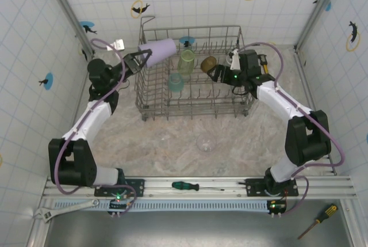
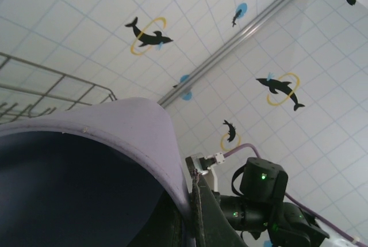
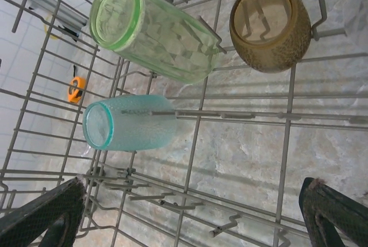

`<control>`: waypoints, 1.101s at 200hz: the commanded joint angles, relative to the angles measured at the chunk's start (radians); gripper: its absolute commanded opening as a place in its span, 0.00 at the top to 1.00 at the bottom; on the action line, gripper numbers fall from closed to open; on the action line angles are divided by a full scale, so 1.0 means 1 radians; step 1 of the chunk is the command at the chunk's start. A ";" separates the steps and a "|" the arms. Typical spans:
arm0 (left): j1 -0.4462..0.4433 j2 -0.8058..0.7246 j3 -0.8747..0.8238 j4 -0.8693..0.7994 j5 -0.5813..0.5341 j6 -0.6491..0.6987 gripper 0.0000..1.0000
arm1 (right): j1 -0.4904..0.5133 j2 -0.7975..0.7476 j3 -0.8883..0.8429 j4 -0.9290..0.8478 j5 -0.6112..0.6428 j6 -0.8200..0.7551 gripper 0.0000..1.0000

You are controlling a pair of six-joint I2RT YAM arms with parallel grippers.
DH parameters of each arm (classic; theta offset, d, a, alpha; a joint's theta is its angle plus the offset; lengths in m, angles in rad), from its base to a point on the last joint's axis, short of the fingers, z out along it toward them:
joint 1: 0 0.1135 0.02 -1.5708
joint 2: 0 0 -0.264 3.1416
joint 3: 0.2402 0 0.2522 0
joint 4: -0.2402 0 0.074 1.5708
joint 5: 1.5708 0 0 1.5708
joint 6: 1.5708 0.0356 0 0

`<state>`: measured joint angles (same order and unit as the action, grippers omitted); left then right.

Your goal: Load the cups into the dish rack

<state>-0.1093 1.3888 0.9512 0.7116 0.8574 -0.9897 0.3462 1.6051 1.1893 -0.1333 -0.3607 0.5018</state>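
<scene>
Lilac cup (image 1: 158, 48) hangs over the left rim of the dish rack (image 1: 190, 113), pinched at its lip by the left gripper (image 1: 144, 58). Inside stand the green cup (image 1: 186, 61), teal cup (image 1: 175, 82) and amber cup (image 1: 208, 63); the right gripper (image 1: 217, 74) gapes wide close by the amber cup.

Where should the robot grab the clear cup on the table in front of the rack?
Pinch across the round sides of the clear cup, coming straight down from above. It looks stood on end on the table, with room on both sides.
</scene>
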 commanded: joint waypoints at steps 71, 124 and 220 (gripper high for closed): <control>-0.120 0.165 0.120 0.191 0.029 -0.106 1.00 | -0.004 -0.049 -0.018 0.420 -0.152 0.198 0.01; -0.138 0.322 0.127 0.595 0.074 -0.444 1.00 | -0.006 -0.005 -0.017 0.630 -0.238 0.377 0.01; -0.177 0.475 0.166 0.850 0.054 -0.649 1.00 | 0.028 0.118 0.127 0.653 -0.265 0.425 0.01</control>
<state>-0.2569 1.8484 1.0836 1.4647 0.8982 -1.6161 0.3672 1.6924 1.2518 0.4770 -0.6243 0.9108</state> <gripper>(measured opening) 0.067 0.993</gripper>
